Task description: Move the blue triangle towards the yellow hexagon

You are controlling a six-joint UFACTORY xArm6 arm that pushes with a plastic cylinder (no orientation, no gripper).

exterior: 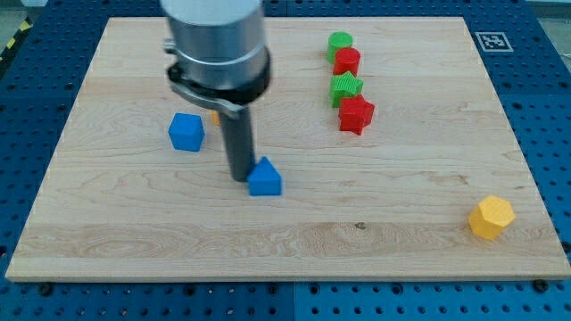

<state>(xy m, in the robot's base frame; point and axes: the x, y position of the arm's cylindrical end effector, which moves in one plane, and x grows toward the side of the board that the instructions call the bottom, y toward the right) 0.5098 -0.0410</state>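
Observation:
The blue triangle point(264, 177) lies on the wooden board a little left of the middle. The yellow hexagon point(492, 217) sits near the board's bottom right corner, far to the triangle's right. My tip point(241, 177) is at the end of the dark rod, right against the blue triangle's left side. The arm's grey body covers the board's top left of centre.
A blue cube point(186, 132) lies left of the rod. A small orange-yellow piece point(215, 117) peeks out behind the arm. At the upper right stand a green cylinder point(339, 43), a red hexagon-like block point(347, 61), a green star point(345, 88) and a red star point(356, 114).

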